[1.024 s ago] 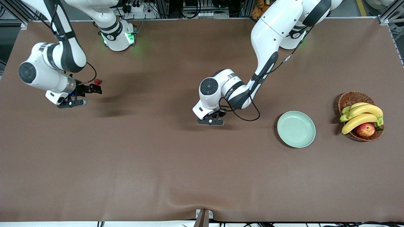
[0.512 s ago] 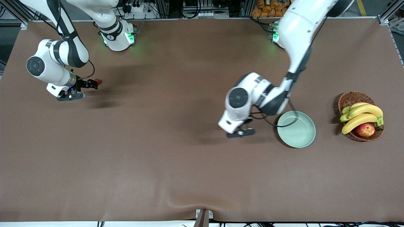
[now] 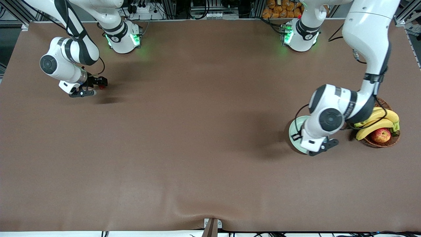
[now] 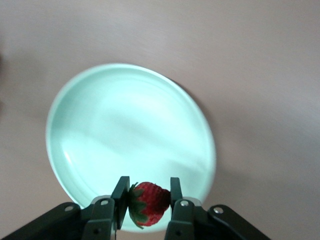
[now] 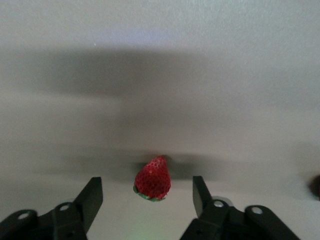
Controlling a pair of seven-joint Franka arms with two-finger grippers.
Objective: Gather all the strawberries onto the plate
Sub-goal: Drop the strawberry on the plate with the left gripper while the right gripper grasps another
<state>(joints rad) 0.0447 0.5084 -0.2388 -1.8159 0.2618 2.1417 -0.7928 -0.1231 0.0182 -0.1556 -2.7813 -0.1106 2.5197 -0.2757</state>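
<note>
2 tools | left tool (image 4: 147, 205) grips strawberry (image 4: 148, 203) over plate (image 4: 100, 130) | right tool (image 5: 147, 197) wide

One strawberry (image 4: 148, 203) is small and red with green leaves at one end; it is pinched between the two fingers of the left tool (image 4: 148, 205), up in the air over the plate (image 4: 100, 130). The plate is round, shallow, glossy and pale mint green, plain, lying flat on the worktop (image 3: 197, 138) toward the left arm's end. A second strawberry (image 5: 153, 180) lies on the worktop toward the right arm's end, pointed tip up, leaves low, between the spread fingers of the right tool (image 5: 147, 197), touching neither.
</note>
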